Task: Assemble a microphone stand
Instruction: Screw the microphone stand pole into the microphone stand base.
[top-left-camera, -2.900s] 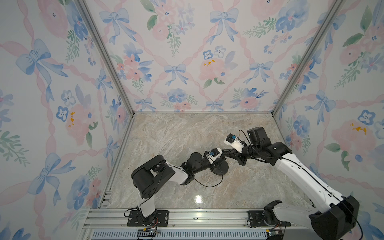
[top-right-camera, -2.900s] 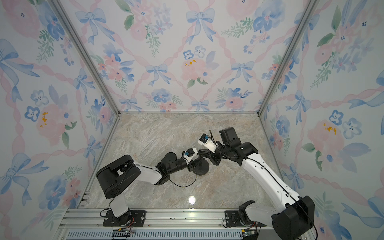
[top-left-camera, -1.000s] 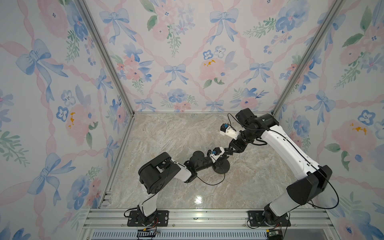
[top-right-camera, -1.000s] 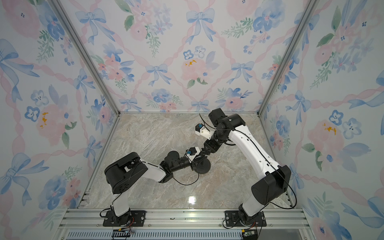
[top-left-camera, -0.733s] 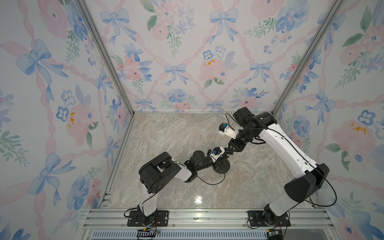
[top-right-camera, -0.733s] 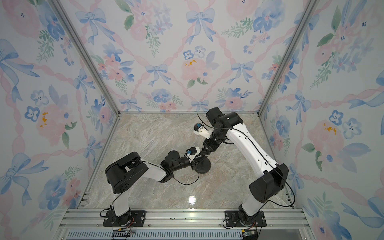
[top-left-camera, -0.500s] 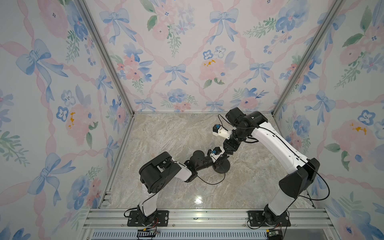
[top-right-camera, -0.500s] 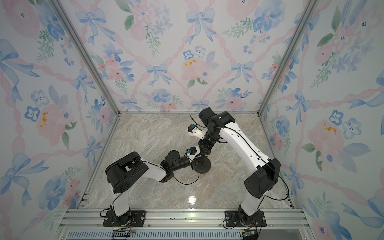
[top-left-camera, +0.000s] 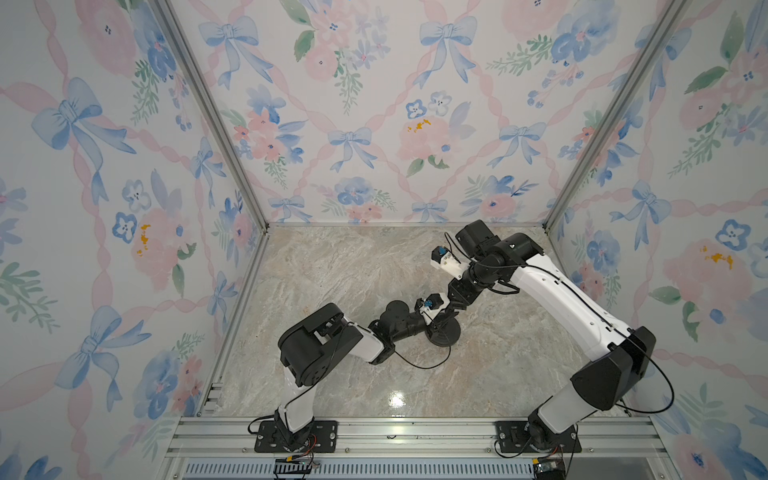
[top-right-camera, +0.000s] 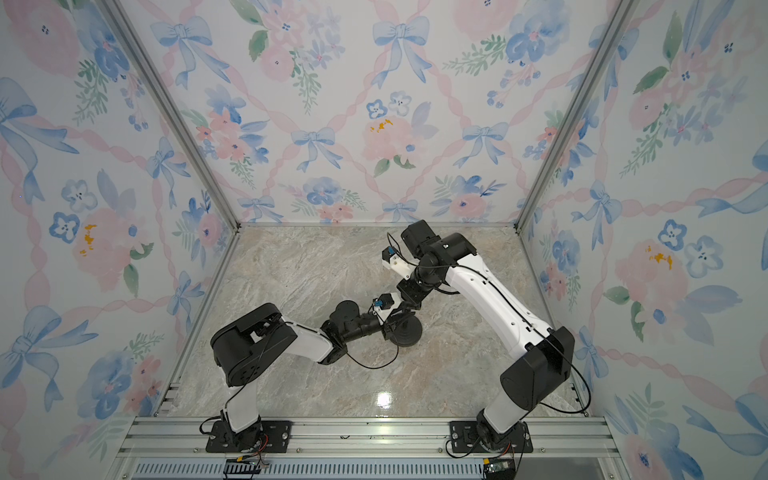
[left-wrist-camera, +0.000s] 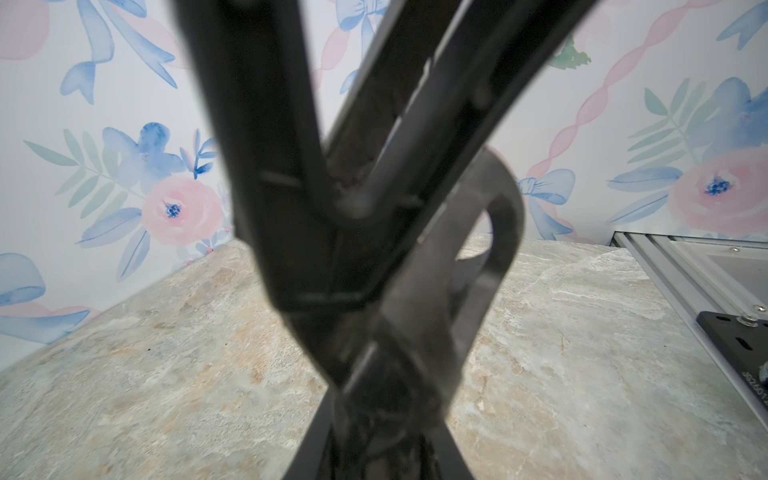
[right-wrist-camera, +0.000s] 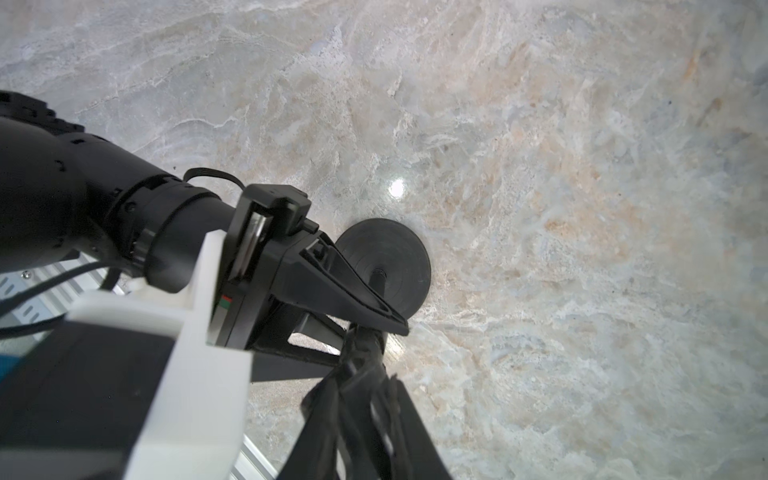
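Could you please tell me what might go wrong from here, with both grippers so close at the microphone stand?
1. The left gripper is shut on the rod well above the disc base, which rests unheld on the table; a sideways pull could tip or drag it.
2. The right gripper sits at the rod's upper end, right beside the left gripper, so they might collide.

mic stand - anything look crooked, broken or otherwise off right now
Nothing stands out. The round base lies flat on the marble table, the rod rises from its centre, and the left gripper is shut on the rod. No damage shows.
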